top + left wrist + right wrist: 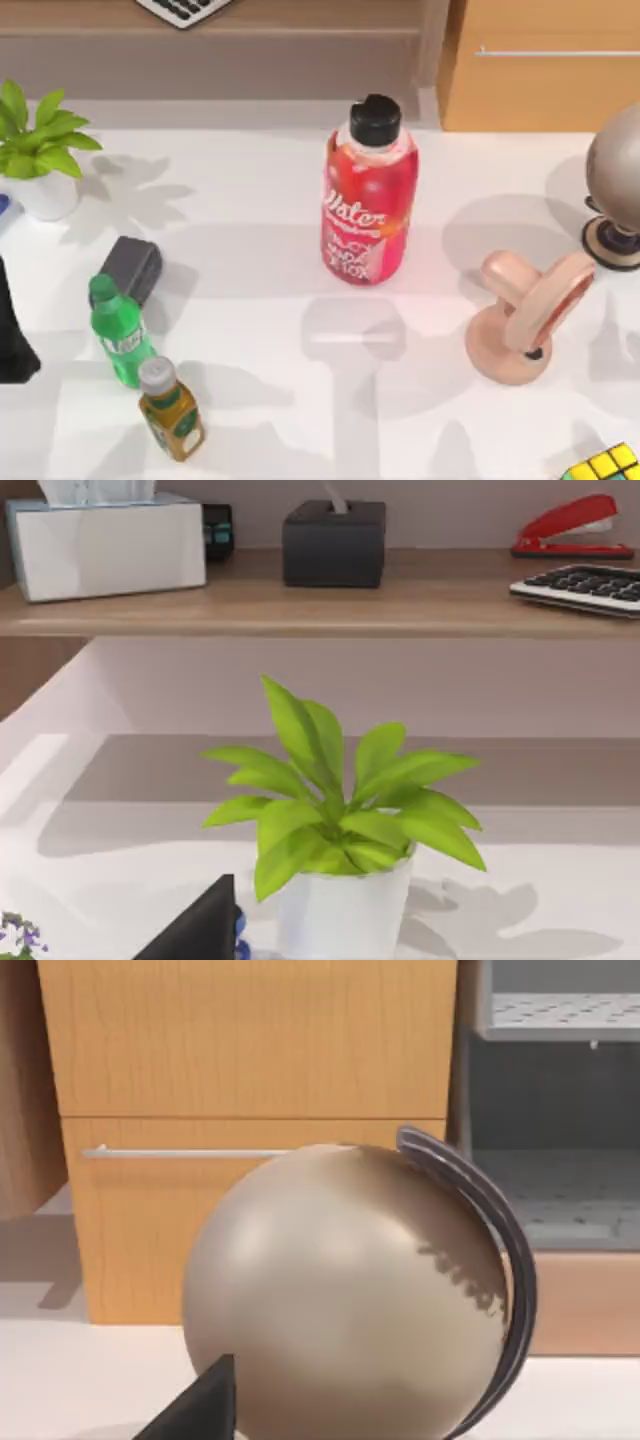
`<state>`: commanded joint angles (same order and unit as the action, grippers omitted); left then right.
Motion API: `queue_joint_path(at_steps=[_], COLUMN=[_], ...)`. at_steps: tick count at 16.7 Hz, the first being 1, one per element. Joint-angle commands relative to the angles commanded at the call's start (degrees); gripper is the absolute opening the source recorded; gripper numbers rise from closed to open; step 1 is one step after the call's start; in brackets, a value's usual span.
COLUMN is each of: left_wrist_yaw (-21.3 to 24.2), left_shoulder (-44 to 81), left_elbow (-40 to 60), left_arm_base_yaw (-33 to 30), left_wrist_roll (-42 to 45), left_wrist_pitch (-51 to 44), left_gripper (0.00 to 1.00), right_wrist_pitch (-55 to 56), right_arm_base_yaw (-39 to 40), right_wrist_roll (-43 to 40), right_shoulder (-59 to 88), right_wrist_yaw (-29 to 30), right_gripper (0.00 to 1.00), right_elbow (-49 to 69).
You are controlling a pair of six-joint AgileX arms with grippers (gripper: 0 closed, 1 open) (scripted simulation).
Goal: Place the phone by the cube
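Far left of the white worktop (260,240): potted plant (40,150) in a white pot. A dark part of the left arm (12,345) sits at the left edge; cannot tell how its jaws stand. Just right of it, a dark grey block (130,268), with a green bottle (120,330) touching its near end and a small amber bottle (172,408) just beside that. Centre, farther back: tall red bottle (368,195), black cap, upright. Right of centre: a small fan, peach-pink, round base on the worktop, round head tilted above it. The cube (605,464) lies at the near right corner, apart from the fan. A beige globe (618,190) stands at the right edge. Right arm's jaws: cannot tell.
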<state>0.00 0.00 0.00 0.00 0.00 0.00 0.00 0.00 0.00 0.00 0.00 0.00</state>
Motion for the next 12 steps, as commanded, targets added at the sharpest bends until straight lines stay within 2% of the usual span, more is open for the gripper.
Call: queue_joint_path(at_steps=[5,8,12], left_wrist_yaw=[0.0,0.0,0.2], left_shoulder=[3.7,12.9,32.6], left_elbow=[2.9,9.0,20.1], left_arm_base_yaw=[2.8,8.6,19.3], left_wrist_roll=[2.7,8.4,19.1], left_wrist_pitch=[-2.3,-7.5,-17.4], left_gripper=[1.0,1.0,1.0], right_wrist_pitch=[0.0,0.0,0.0], right_arm_base_yaw=[0.0,0.0,0.0], right_wrist_roll=[0.0,0.0,0.0], right_shoulder=[0.0,0.0,0.0], right_wrist_yaw=[0.0,0.0,0.0], right_gripper=[1.0,1.0,1.0], right_elbow=[0.0,0.0,0.0])
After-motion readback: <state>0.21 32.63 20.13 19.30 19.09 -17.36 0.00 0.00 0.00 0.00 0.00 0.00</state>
